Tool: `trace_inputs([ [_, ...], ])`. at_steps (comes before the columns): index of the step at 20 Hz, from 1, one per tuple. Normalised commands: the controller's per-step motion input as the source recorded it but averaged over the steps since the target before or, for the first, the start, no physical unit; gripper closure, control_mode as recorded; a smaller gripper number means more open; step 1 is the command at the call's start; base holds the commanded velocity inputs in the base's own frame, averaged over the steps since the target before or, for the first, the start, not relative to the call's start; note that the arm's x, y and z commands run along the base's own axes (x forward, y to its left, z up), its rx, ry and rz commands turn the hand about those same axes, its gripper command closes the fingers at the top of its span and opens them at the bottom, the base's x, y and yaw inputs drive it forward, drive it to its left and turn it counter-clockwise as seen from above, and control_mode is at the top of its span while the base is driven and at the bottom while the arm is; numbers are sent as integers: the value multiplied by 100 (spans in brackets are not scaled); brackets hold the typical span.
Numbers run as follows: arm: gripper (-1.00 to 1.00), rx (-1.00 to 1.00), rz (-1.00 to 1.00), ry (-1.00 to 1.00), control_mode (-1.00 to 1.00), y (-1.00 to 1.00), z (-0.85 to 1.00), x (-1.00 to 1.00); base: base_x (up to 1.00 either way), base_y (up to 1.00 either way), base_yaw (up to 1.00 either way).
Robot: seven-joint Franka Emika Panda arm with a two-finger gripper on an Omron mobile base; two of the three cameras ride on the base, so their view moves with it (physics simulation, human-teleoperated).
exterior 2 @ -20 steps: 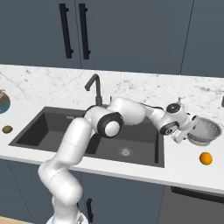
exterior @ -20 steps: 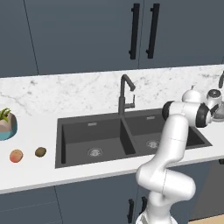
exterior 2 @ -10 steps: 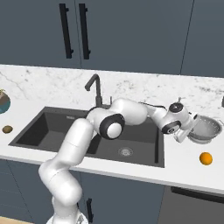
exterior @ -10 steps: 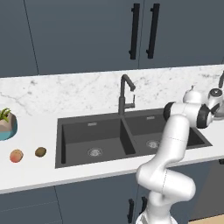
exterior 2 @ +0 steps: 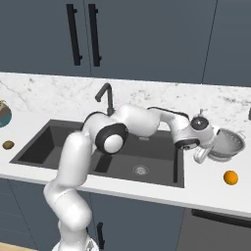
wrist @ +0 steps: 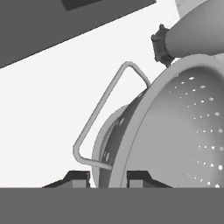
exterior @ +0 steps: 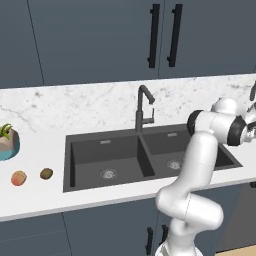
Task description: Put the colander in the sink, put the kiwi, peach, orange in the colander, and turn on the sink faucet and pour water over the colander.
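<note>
The hand [exterior 2: 202,156] has closed on the rim of the colander [exterior 2: 226,145], on the worktop [exterior 2: 206,188] right of the sink [exterior 2: 73,142]. Lift it level, clear the sink's edge, then lower gently.

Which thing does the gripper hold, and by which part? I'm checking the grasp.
The gripper is shut on the colander, pinching its rim beside the wire handle.

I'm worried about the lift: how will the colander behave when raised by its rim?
The colander looks like thin perforated metal, so probably stiff and light. The gripper is shut on its rim at one side, so the bowl may swing or tilt. The smooth rim could slip between the fingers.
</note>
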Motion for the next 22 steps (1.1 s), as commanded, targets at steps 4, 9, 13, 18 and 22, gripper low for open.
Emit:
trace_inputs([
  [4,100,0,9,-1,-100,36,32,-76,0,0,0],
  [9,100,0,8,3,-100,57,42,-51,0,0,0],
  [13,100,0,7,10,-100,59,49,-55,0,0,0],
  [18,100,0,0,12,-100,55,41,-55,0,0,0],
  [22,100,0,0,8,-100,58,47,-48,0,0,0],
])
